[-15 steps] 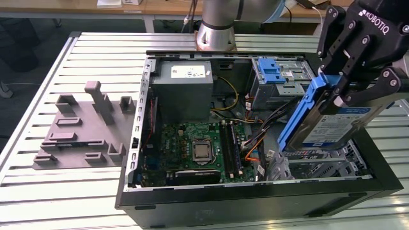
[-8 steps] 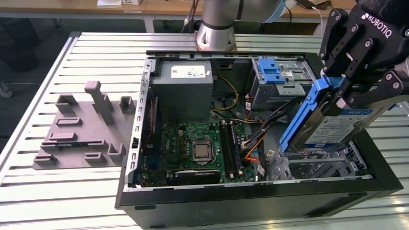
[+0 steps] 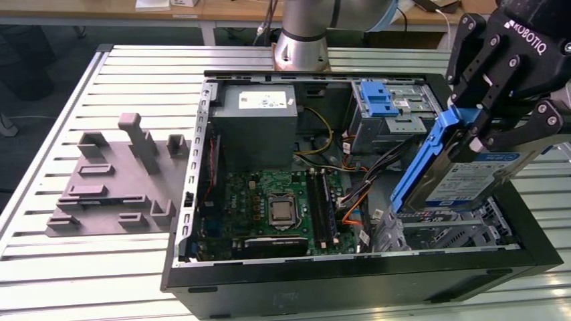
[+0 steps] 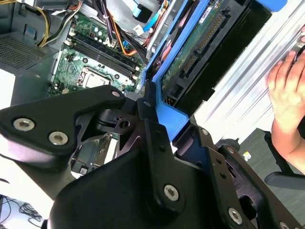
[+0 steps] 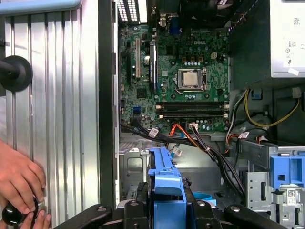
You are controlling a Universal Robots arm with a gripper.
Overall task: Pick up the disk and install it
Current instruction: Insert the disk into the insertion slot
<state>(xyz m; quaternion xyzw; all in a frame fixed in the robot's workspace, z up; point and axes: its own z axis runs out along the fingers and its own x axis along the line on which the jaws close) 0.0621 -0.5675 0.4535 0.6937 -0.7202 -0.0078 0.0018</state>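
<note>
One half of the job looks done from where I sit: the disk (image 3: 464, 179) is off the table (image 3: 134, 73) and up in the air, pinched in the claw (image 3: 499, 137). The fingers are pressed against the disk's upper end, on the blue plastic frame (image 3: 424, 160) that runs round its edges. In the exterior view it hangs steeply tilted, label side facing the camera. Its lower end dips inside the open computer case (image 3: 357, 281) at the exterior view's right.

The install half is not done. The lower edge of the disk is just above the metal drive bay (image 3: 446, 231) in the near corner of the case. I judge it is not yet seated, since most of its body stands clear above the case wall. The silver cage with the blue latch (image 3: 388, 107) sits farther back, apart from the disk. The grey power supply box (image 3: 259, 114) and the motherboard (image 3: 277, 200) lie toward the exterior view's left.

In the second wrist view I see the disk's underside, the green circuit board (image 4: 200, 43), running away from the claw (image 4: 152, 119). In the first wrist view the blue frame (image 5: 166, 186) is clamped in the claw (image 5: 164, 210), with the motherboard beyond it.

A person's hand (image 5: 19, 181) rests on the table beside the case, well apart from the disk.
</note>
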